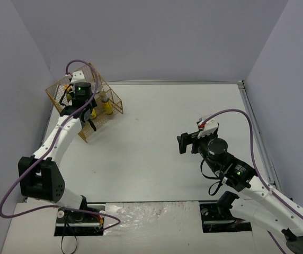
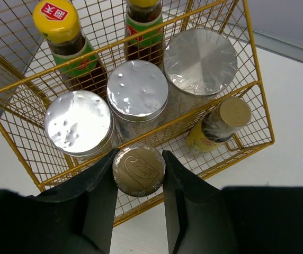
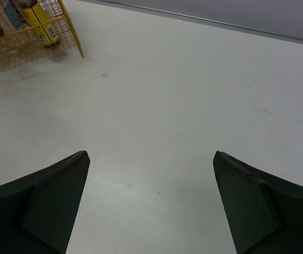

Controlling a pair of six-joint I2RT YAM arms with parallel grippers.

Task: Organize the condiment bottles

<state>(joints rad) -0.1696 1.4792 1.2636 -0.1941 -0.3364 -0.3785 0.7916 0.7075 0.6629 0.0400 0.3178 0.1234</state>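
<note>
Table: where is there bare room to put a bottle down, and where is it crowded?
The table is bare between the basket and the right end effector, and along its far edge to the right. The basket is crowded: jars and bottles fill it, and the left end effector grips a gold-capped bottle there.

White left arm (image 1: pixel 61 132) and right arm (image 1: pixel 263 193), black joints (image 1: pixel 43 180), purple cables (image 1: pixel 249 132), green lights (image 1: pixel 79 88), black jaws.

Clamped bottle (image 2: pixel 139 170): body hidden below cap; 1 rear bottle (image 2: pixel 143 26) seemingly cropped.
</note>
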